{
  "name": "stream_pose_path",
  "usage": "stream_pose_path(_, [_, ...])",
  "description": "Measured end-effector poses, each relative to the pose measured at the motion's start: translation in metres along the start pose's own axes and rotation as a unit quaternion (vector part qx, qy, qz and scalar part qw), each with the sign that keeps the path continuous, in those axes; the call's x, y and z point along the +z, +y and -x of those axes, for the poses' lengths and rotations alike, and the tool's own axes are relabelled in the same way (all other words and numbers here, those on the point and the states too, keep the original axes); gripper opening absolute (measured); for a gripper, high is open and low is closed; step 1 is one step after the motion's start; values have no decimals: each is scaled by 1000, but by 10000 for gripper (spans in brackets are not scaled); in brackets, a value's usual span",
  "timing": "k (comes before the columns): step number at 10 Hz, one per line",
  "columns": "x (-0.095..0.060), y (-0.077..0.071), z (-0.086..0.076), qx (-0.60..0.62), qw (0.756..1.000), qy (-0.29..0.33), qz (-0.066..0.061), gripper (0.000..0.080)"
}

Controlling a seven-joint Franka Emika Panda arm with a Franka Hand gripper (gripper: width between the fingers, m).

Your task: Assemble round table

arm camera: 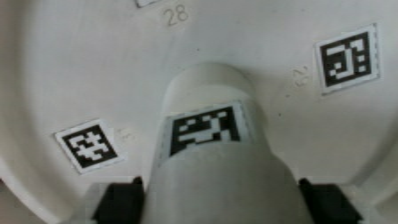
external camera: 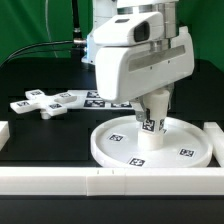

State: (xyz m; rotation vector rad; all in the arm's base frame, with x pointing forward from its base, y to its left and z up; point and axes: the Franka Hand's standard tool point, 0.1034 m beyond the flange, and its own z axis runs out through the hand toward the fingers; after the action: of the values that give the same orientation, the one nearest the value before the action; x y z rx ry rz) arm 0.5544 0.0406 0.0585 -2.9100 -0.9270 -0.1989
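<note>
gripper, exterior: the gripper (external camera: 153,110) is pointing straight down and clamping the post (external camera: 150,136), jaws partway closed on its sides.
post, exterior: it's standing upright at the centre of the disc (external camera: 188,133), foot touching the disc face.
cross, exterior: the cross (external camera: 45,102) is lying flat on the table, well apart from the disc, toward the exterior view's left.
count, exterior: I'm counting one disc, one post, one cross and three stretches of border rail (external camera: 110,181).
gripper, wrist: the fingers (arm camera: 121,200) are sitting against both flanks of the post (arm camera: 210,165); I'm not making out any gap.
disc, wrist: the disc (arm camera: 71,70) is filling the background. I'm counting three tags on it, one cut off at the top edge, and one on the post.
step: I'm reading this as seating the post in the disc's centre; I can't tell whether it's fully home.
next: I'm expecting it needs the post kept vertical and worked down until seated, then a release and a trip for the cross.
</note>
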Motion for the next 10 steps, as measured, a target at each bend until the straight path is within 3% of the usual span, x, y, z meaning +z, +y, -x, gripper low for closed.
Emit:
stream_pose_path(1, [0, 0, 1, 75, 997, 5, -5, 415])
stream_pose_path(2, [0, 0, -1, 81, 997, 16, 2, 415])
stream_pose_path(6, [0, 3, 1, 194, 981, 19, -1, 415])
stream_pose_path(8, [0, 4, 3, 292, 956, 22, -8, 415])
stream_pose_path(10, [0, 5, 4, 409, 912, 28, -19, 415])
